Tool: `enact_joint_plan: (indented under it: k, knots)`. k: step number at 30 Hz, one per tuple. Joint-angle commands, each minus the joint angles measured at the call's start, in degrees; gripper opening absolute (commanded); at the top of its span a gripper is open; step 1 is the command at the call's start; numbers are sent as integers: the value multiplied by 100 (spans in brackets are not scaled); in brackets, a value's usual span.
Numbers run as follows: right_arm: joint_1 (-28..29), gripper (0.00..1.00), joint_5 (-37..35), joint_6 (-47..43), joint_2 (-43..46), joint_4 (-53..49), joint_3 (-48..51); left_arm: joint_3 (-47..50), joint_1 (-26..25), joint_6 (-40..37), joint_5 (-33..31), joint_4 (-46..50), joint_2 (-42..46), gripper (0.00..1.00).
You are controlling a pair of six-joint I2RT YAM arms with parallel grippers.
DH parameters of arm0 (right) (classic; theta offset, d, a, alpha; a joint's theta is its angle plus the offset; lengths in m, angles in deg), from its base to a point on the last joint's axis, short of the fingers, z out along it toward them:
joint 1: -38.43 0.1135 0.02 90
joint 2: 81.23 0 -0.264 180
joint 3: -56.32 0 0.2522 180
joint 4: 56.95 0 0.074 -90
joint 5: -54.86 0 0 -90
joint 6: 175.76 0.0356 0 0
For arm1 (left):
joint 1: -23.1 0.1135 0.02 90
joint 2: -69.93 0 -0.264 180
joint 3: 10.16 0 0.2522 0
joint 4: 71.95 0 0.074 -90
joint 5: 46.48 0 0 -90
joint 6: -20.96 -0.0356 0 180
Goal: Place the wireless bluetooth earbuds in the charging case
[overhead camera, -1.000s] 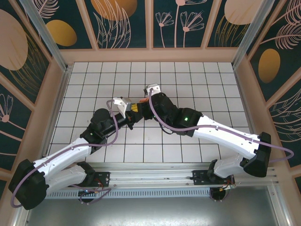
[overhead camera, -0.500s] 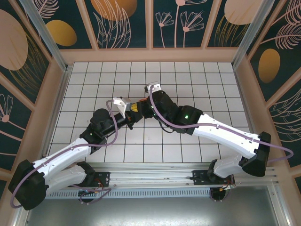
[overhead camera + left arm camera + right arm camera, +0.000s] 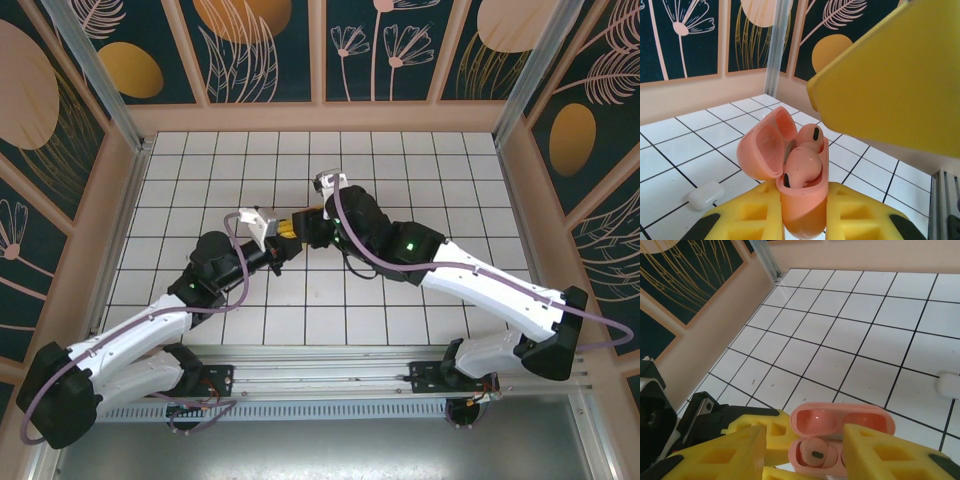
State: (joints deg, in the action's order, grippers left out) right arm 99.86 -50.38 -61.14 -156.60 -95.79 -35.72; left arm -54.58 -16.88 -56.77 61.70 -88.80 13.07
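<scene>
Salmon-pink earbuds [image 3: 802, 167]: two, lying in the open pink charging case [image 3: 799, 215], lower centre of the left wrist view. Whether the nearer bud is fully seated is uncertain.
Case: upright, pinched by the left gripper [image 3: 802, 197].
Right gripper [image 3: 805, 457]: fingers spread, close above the case.
Risk: a skewed press tips a bud out or twists the case in the pinch.

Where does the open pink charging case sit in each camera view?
Top external: near the picture's centre, at the left gripper, too hidden to pick out.
Left wrist: pink case at bottom centre, lid open, an earbud seated inside.
Right wrist: pink case at the bottom edge, just right of centre, lid open.
Shared landmark: the left gripper's yellow fingers, clamped on the case.
</scene>
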Motion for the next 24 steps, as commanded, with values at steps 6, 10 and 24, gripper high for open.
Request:
enact_joint_plan:
  k: [6,10,24]
  knots:
    - [-1333,50,1753,374,766,155,38,-315,-11,-907,824,530,280,16]
    - [-1838,55,2731,404,651,-57,-52,-344,-16,-1167,1236,555,324,16]
    - [-2241,56,4687,1015,-55,-55,82,-562,-17,-1574,1553,341,127,16]
